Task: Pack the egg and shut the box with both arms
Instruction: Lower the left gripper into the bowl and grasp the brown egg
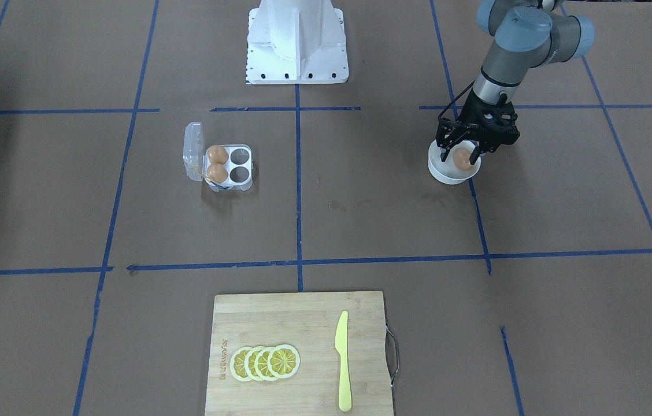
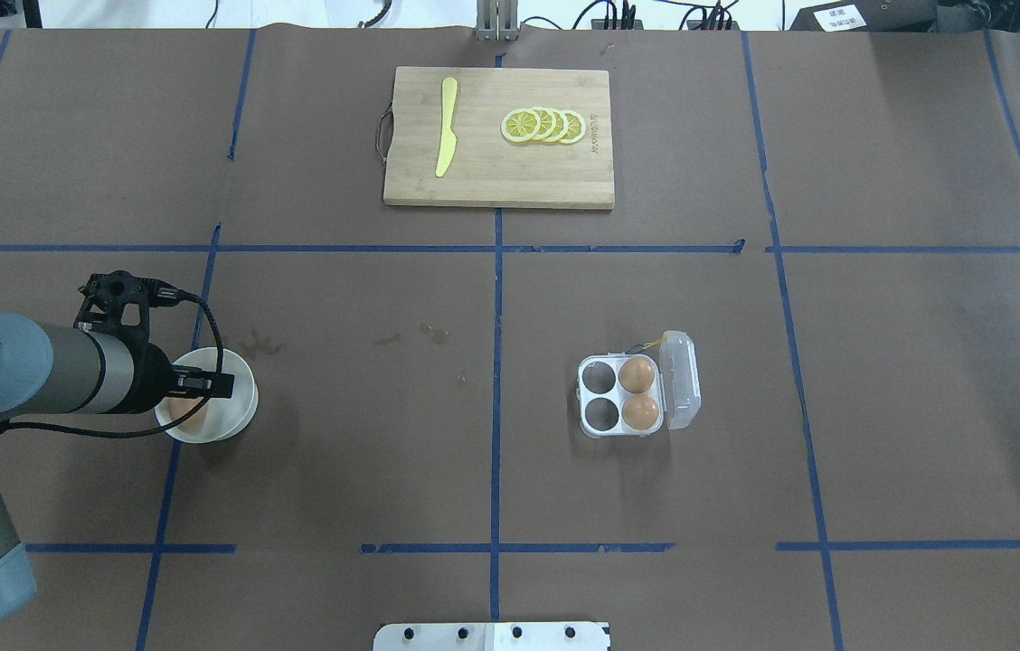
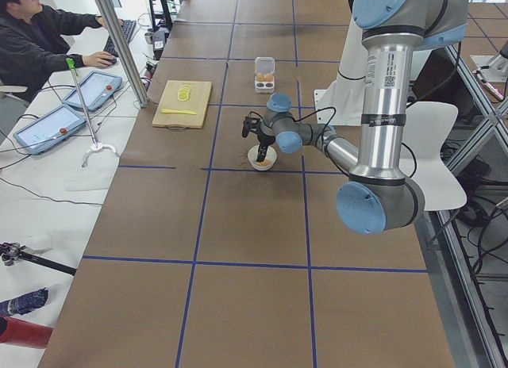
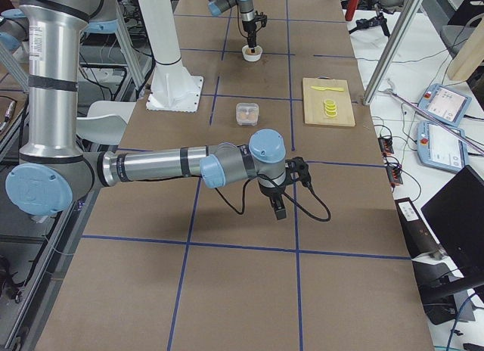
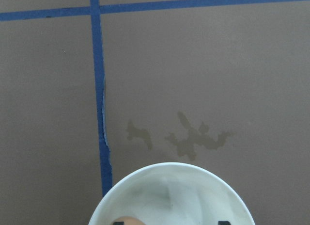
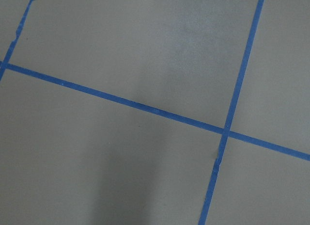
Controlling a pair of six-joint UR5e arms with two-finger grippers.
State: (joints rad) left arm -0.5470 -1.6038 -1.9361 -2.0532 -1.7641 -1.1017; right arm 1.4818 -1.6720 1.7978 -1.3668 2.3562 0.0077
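The egg point(image 1: 463, 159) is tan-brown and lies in a round white bowl point(image 1: 447, 174). My left gripper point(image 1: 459, 155) reaches down into that bowl, its black fingers standing open on either side of the egg. In the left wrist view the egg point(image 5: 128, 220) shows only as a sliver by one fingertip. The box point(image 1: 243, 181) is a clear four-cup carton with its lid point(image 1: 193, 151) swung open; two other brown eggs fill the cups on the lid's side. My right gripper point(image 4: 278, 207) hovers low over bare table far from the box; I cannot tell its state.
A wooden cutting board point(image 1: 280, 323) with lemon slices point(image 1: 265, 363) and a yellow knife point(image 1: 343, 361) lies at the table's far edge. The white pedestal point(image 1: 297, 40) stands at the robot's side. A person point(image 3: 40, 39) sits at a side desk.
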